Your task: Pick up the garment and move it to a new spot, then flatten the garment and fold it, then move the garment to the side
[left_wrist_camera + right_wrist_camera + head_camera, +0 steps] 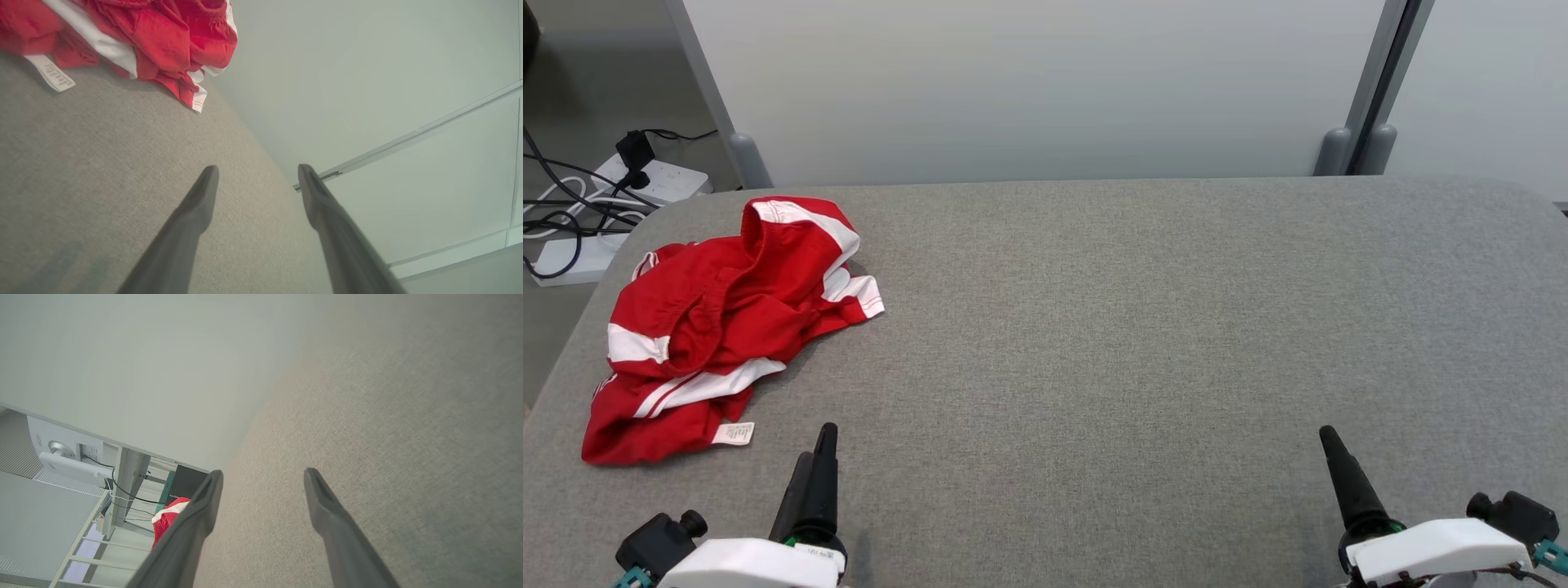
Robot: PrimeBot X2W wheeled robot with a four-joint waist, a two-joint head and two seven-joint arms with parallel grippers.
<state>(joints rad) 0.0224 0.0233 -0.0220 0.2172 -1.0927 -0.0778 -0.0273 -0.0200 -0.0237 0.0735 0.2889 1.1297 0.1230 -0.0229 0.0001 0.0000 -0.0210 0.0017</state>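
Head view shows the garment [719, 327] crumpled on the table [1135, 327] just ahead and left of our left gripper [257, 169], well apart from our right gripper [263, 473]; we hold both pairs of fingers spread and empty, presumably ready to pick it up.

You face a grey fabric tabletop [1094, 327], pale partition panels [1029, 82] behind it, power strips [658, 180] and black cables [556, 175] on the floor [551, 327] at left
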